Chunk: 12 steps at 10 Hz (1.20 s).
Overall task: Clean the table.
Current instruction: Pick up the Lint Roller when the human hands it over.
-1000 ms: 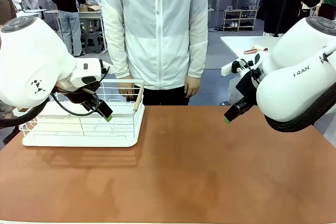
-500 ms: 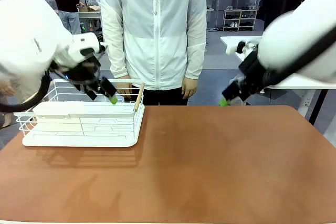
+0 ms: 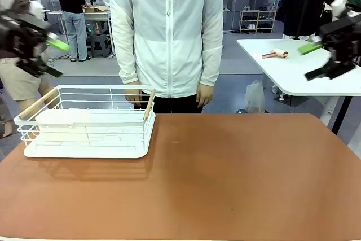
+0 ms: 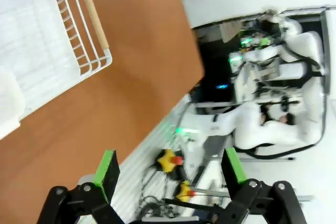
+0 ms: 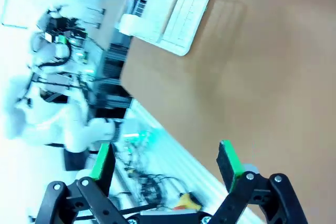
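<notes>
The big, smooth, red-brown table with round corners [image 3: 225, 184] is closest. It fills the low half of the front view. On it, out at 10 o'clock, sits a white wire basket with two wooden handles [image 3: 84, 152]. A flat white block [image 3: 84, 118] lies inside the basket.

The black left gripper with green pads [image 3: 53, 57] hangs in the air at 10 o'clock in the front view, higher than the basket and well apart from it. Its jaws are spread wide and hold nothing. In the left wrist view, the table and a corner of the basket are at 11 o'clock.

The black right gripper with green pads [image 3: 313, 61] hangs in the air at 2 o'clock, well above the table. Its jaws are spread wide too, with nothing between them. In the right wrist view, the table is at 1 o'clock and the basket at 12 o'clock.

At 12 o'clock, on the far side of the table, stands a person in a white zip jacket [image 3: 166, 32]. Both hands hang down by the table's far edge. One hand [image 3: 135, 95] is just behind the basket.

Farther off, at 2 o'clock, is a white-topped table [image 3: 282, 71]. A small thing with a wooden handle [image 3: 274, 54] lies on it.
</notes>
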Tool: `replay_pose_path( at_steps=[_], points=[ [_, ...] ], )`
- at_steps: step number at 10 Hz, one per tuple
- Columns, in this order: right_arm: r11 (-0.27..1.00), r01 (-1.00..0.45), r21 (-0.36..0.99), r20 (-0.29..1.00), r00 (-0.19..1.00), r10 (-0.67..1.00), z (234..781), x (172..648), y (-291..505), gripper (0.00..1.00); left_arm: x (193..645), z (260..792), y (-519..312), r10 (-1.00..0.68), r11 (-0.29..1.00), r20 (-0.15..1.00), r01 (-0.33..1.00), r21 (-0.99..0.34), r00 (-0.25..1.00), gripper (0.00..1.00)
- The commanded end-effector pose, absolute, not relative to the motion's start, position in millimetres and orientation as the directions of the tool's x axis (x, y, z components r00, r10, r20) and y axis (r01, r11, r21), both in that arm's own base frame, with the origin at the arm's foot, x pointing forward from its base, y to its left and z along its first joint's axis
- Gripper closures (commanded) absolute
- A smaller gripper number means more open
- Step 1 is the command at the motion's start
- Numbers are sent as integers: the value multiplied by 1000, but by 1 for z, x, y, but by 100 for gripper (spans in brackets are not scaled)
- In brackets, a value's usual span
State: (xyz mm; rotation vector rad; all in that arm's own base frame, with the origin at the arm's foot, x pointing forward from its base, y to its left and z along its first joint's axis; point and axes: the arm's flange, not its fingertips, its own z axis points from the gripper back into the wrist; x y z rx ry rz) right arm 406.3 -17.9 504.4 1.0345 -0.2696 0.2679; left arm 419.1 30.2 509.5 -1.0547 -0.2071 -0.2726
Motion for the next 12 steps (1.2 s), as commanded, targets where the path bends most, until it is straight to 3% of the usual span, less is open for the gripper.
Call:
replay_pose_path(
  at_steps=[1,6,12],
  points=[
    [387,-243,889,254,967,24,498,408,-61,0,423,509,86,29,370,253,224,-902,967,0],
    [268,-147,952,197,965,-173,471,375,-175,0,377,513,205,215,277,219,155,-948,952,0],
    [243,-107,964,168,955,-246,451,360,-218,0,377,510,212,254,276,220,147,-950,942,0]
  ],
)
